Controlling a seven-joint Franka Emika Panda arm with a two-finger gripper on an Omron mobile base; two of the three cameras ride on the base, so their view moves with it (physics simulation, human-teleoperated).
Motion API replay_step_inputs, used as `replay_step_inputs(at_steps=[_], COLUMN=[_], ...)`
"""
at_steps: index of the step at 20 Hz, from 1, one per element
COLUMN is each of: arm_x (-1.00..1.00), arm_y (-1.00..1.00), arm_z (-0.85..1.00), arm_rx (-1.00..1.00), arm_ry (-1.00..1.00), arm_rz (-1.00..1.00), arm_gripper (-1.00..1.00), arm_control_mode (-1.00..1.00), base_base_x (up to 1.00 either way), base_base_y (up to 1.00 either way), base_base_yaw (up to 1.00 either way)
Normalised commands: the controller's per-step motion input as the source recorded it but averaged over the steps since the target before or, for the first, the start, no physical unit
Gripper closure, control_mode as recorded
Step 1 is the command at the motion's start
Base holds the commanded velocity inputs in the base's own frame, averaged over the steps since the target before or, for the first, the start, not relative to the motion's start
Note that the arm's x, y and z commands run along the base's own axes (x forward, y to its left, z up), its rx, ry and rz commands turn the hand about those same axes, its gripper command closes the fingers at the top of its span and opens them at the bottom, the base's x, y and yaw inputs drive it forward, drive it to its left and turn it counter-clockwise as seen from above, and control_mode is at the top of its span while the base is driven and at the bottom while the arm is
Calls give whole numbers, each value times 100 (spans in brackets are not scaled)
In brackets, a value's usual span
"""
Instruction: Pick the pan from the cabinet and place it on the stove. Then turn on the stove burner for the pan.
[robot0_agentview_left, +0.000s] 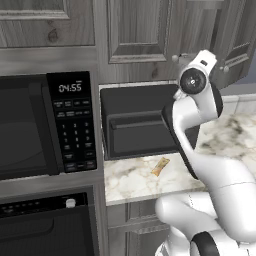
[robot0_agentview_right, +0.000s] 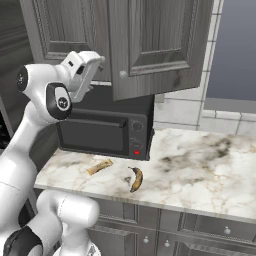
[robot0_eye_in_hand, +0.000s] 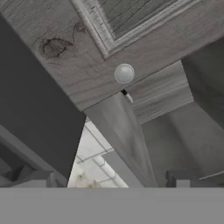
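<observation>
Up at the cabinet (robot0_agentview_right: 150, 40), the gripper (robot0_agentview_right: 92, 62) hangs released beside the ajar door; best hook that edge and swing it wide, I'd say.

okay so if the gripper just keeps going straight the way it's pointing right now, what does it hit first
Most likely the cabinet door, close to its small round knob, which sits near the middle of the hand view. The gripper is raised toward that door's lower corner. Depth is hard to judge, so it could instead slip just past the door's edge.

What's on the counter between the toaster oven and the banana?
A small tan snack bar lies on the counter, between the toaster oven and banana, in the right base view.
</observation>
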Motion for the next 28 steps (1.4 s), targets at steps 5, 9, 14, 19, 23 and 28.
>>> replay_step_inputs(at_steps=[5, 9, 14, 19, 23, 28], arm_x=[55, 50, 42, 23, 0, -30], arm_y=[0, -3, -15, -38, -52, -56], arm_z=[-14, -12, -10, -2, 0, -1], arm_rx=[-12, -9, -7, -5, -1, 0], arm_ry=[14, 12, 11, 10, 6, 2], arm_rz=[-5, -5, -4, -4, -9, -11], arm_gripper=[-100, -100, -100, -100, -100, -100], arm_control_mode=[-100, -100, -100, -100, -100, -100], base_base_x=[0, 0, 0, 0, 0, 0], base_base_y=[0, 0, 0, 0, 0, 0], base_base_yaw=[0, 0, 0, 0, 0, 0])
